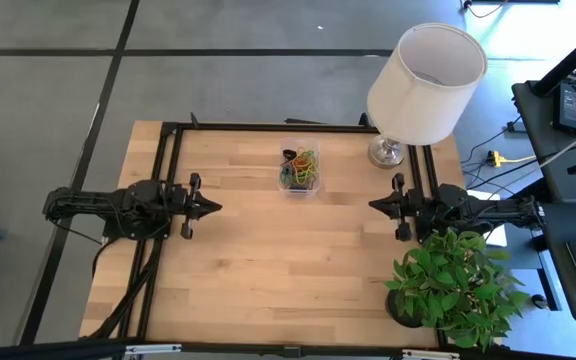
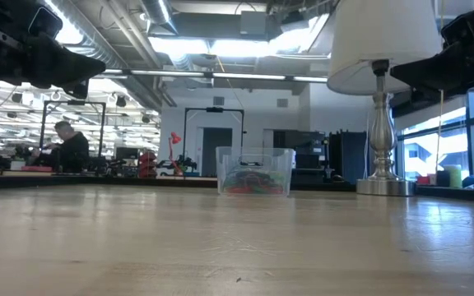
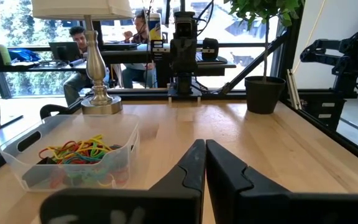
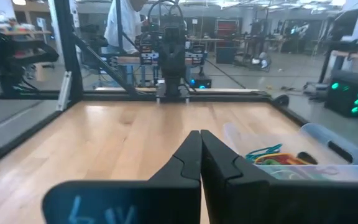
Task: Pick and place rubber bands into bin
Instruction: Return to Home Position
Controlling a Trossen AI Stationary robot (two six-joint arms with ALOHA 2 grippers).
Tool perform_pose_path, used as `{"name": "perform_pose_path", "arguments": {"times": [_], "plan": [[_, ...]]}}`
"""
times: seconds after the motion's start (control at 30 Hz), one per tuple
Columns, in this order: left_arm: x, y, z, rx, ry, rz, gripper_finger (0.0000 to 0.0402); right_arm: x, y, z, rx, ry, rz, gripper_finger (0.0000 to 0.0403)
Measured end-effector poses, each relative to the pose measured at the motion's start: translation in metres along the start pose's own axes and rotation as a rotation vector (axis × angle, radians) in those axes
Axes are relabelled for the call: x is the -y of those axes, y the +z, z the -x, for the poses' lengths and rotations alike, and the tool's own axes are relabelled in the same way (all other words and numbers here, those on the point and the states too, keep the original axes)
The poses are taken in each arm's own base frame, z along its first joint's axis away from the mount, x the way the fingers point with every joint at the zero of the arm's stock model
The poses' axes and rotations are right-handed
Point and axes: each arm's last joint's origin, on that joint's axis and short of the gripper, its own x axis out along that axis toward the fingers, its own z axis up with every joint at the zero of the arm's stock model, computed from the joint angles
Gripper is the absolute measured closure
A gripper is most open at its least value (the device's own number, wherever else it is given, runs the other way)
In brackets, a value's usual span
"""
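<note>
- table (image 1: 268, 250): pale wood planks, smooth, faint sheen
- bin (image 3: 17, 165): clear, glossy plastic
- lamp base (image 2: 383, 186): polished metal
- lampshade (image 1: 426, 85): white, matt, perhaps cloth

A lamp (image 1: 428, 85) with a white shade stands on the wooden table's (image 1: 268, 260) right rear corner. A leafy potted plant (image 1: 455, 285) sits at the right front corner.

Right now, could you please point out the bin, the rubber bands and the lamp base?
clear bin (image 2: 253, 161): low view, bare upper front wall.
rubber bands (image 3: 79, 151): left wrist view, middle of the pile.
lamp base (image 3: 102, 107): left wrist view, its round metal foot.
</note>
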Motion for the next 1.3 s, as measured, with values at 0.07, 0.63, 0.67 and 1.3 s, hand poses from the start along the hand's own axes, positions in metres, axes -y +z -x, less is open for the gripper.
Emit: {"name": "perform_pose_path", "arguments": {"times": [0.07, 0.63, 0.67, 1.3], "plan": [[0.0, 0.0, 0.0, 0.0, 0.0, 0.0, 0.0393, 0.0003, 0.0, 0.0, 0.0, -0.005, 0.01, 0.0403], [0.0, 0.0, 0.0, 0.0, 0.0, 0.0, 0.0391, 0.0003, 0.0001, -0.0001, 0.001, -0.006, 0.015, 0.0397], [0.0, 0.0, 0.0, 0.0, 0.0, 0.0, 0.039, 0.0003, 0.0001, -0.0001, 0.001, -0.006, 0.015, 0.0394], [0.0, 0.0, 0.0, 0.0, 0.0, 0.0, 0.0391, 0.0003, 0.0001, -0.0001, 0.001, -0.006, 0.011, 0.0374]]}}
